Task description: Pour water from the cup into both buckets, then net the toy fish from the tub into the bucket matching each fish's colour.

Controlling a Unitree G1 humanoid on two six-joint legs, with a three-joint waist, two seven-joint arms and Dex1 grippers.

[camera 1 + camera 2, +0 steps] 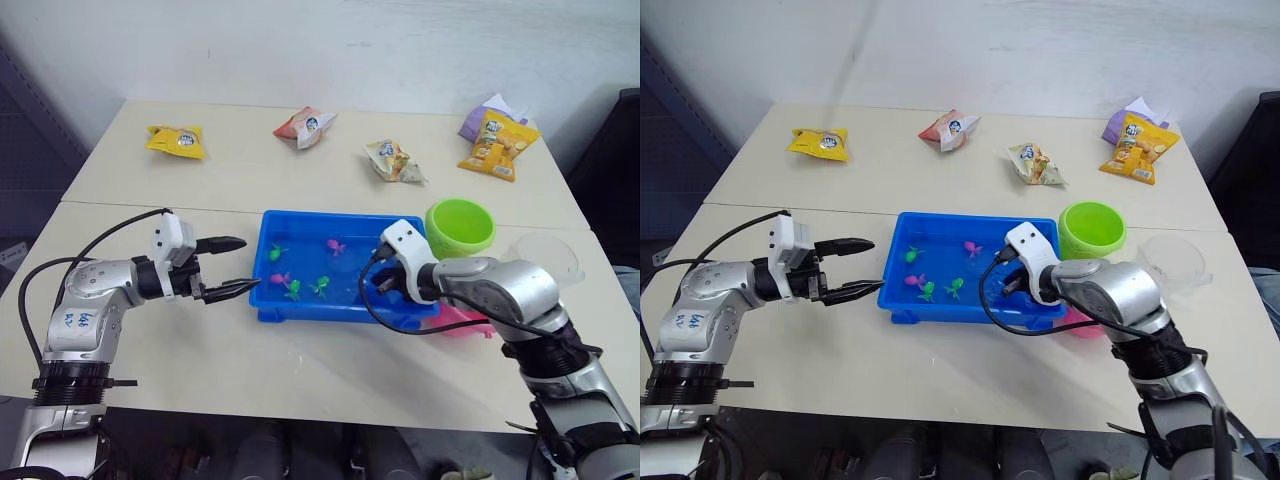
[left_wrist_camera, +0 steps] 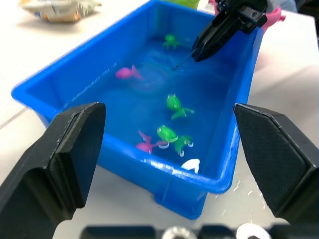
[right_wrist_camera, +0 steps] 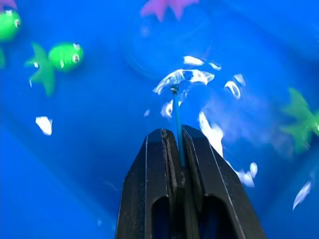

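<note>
My right hand (image 3: 178,149) pinches the net's thin handle (image 3: 176,117), pointing down into the tub (image 1: 300,310) among the fish (image 2: 174,103), while my left hand (image 1: 232,266) hangs spread beside the tub.

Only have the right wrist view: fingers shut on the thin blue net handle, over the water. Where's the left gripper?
Observer: Left gripper is open and empty, just outside the tub's left end.
Operator: Buckets?
Observer: Green bucket stands upright past the tub's far right corner; pink bucket peeks out at its near right corner.
Operator: Cup?
Observer: Cup sits to the right of the green bucket.
</note>
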